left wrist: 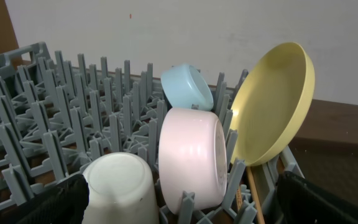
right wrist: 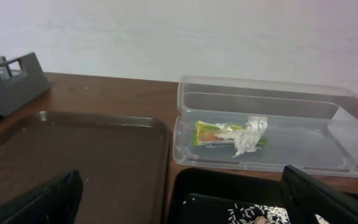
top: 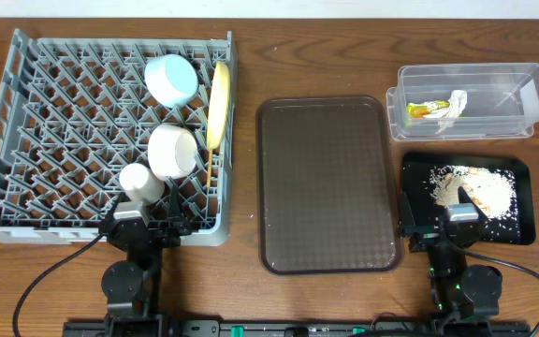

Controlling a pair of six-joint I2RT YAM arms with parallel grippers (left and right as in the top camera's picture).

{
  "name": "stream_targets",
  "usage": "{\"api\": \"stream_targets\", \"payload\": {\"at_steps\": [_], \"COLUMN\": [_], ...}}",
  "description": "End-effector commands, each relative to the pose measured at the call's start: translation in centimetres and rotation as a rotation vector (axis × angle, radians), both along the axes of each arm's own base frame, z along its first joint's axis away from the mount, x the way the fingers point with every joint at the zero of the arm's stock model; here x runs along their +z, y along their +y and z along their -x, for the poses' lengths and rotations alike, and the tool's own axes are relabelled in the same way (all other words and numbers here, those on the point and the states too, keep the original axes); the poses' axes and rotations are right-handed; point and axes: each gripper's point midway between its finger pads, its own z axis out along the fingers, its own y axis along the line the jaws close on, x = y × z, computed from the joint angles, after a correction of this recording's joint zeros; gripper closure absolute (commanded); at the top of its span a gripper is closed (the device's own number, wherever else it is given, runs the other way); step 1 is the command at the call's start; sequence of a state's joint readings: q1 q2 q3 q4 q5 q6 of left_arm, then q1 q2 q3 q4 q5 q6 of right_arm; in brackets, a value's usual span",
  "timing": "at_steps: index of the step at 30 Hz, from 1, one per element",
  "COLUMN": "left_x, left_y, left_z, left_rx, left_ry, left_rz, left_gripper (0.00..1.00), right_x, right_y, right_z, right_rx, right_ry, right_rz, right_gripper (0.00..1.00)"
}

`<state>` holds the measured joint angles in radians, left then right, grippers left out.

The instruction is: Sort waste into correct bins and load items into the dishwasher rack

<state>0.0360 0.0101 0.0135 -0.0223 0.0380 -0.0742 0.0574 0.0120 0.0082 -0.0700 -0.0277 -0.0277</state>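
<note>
The grey dishwasher rack (top: pixel 36 140) holds the light blue bowl (top: pixel 171 80), the yellow plate (top: pixel 218 105) on edge, the white bowl (top: pixel 173 150) and the white cup (top: pixel 140 183). In the left wrist view the cup (left wrist: pixel 120 190), white bowl (left wrist: pixel 191 155), blue bowl (left wrist: pixel 187 86), plate (left wrist: pixel 272 106) and a wooden chopstick (left wrist: pixel 254 200) show. My left gripper (top: pixel 144 223) (left wrist: pixel 188 211) is open and empty at the rack's front edge. The clear tub (top: pixel 513 94) (right wrist: pixel 303 106) holds the snack wrapper (top: pixel 421 110) (right wrist: pixel 211 133) and the white scrap (top: pixel 452 108) (right wrist: pixel 250 135). The black tray (top: pixel 517 173) (right wrist: pixel 216 186) holds rice (top: pixel 485 192). My right gripper (top: pixel 462 221) (right wrist: pixel 185 208) is open and empty at its front edge.
A large brown textured serving tray (top: pixel 326 187) (right wrist: pixel 86 162) lies bare between the rack and the bins, with a few specks on it. The wooden table (top: pixel 251 56) runs to a pale wall behind. Cables trail from both arm bases at the front edge.
</note>
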Motion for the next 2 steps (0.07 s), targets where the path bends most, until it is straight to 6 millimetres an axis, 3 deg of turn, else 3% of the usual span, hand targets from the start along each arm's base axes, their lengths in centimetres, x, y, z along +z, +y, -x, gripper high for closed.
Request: {"api": "stream_targets", "payload": {"at_steps": [1, 2], "left_x": [-1.5, -1.5], "left_y": [0.29, 0.3], "left_z": [0.16, 0.16], "left_rx": [0.019, 0.02], "left_ry": [0.051, 0.051], "left_rz": [0.001, 0.001], "left_gripper": [0.02, 0.03], "right_x": [-0.05, -0.05], "right_y": [-0.33, -0.33], "right_z": [-0.01, -0.01], "right_rx": [-0.011, -0.011], "right_ry": [-0.002, -0.002], "right_rz": [0.01, 0.01], "right_gripper": [0.01, 0.01]}}
